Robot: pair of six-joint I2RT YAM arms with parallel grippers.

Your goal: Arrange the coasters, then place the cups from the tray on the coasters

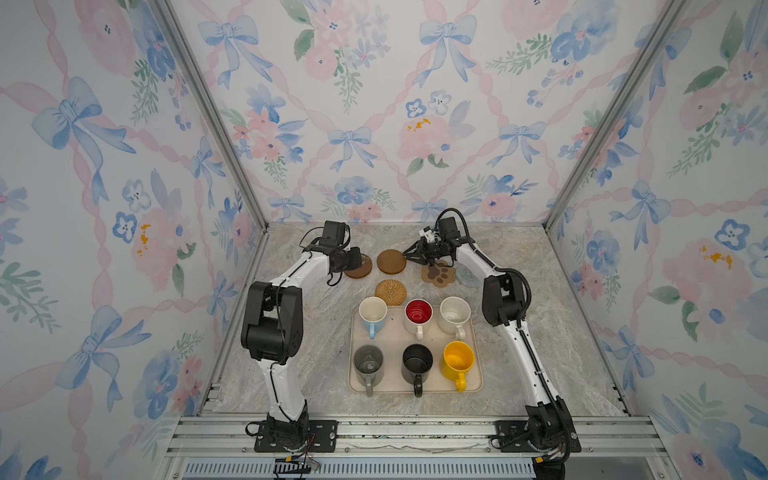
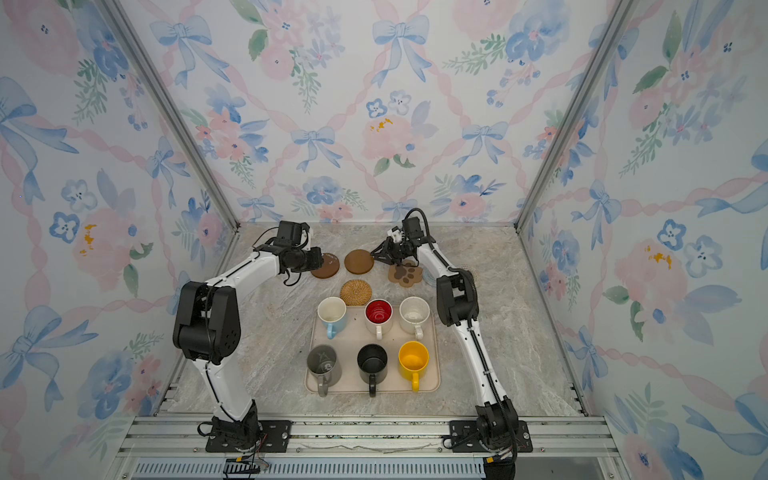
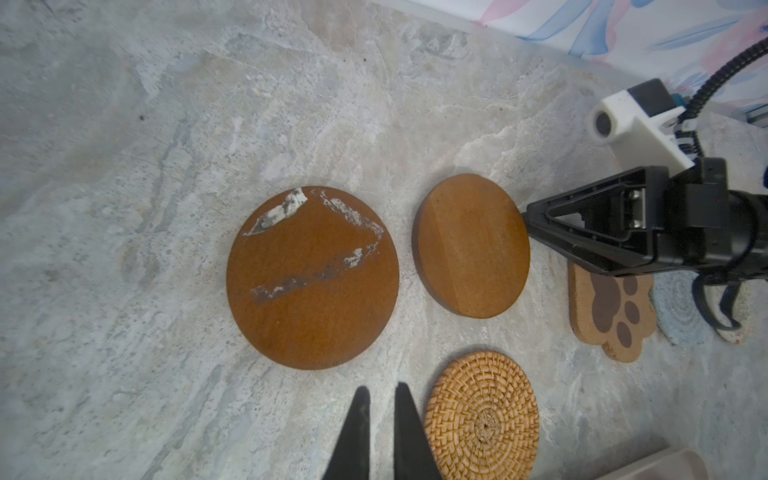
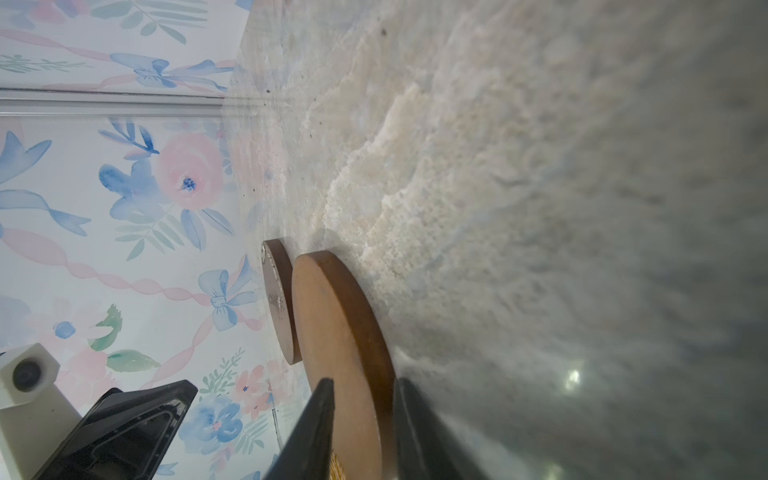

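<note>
Coaster-arranging step: R gripper (image 4: 363, 386) pinches plain brown disc (image 1: 391, 261) rim near back wall, L gripper (image 3: 382, 390) shut, empty by scuffed disc (image 3: 311, 278); next prob needs clean slide into row, cups (image 1: 418, 311) all on tray (image 1: 395, 338).

Scuffed disc (image 3: 312, 291) brown, white patches; plain disc (image 3: 471, 245) brown; rattan round (image 3: 482, 415) tan weave; paw (image 3: 611, 316) cork, dark pads; crochet round (image 1: 468, 275) blue-grey. Blue mug (image 1: 372, 313), red-lined white mug (image 1: 418, 316), speckled cream mug (image 1: 455, 313), grey mug (image 1: 368, 365), black mug (image 1: 417, 363), yellow mug (image 1: 458, 359). Tray (image 1: 392, 334) beige.
</note>
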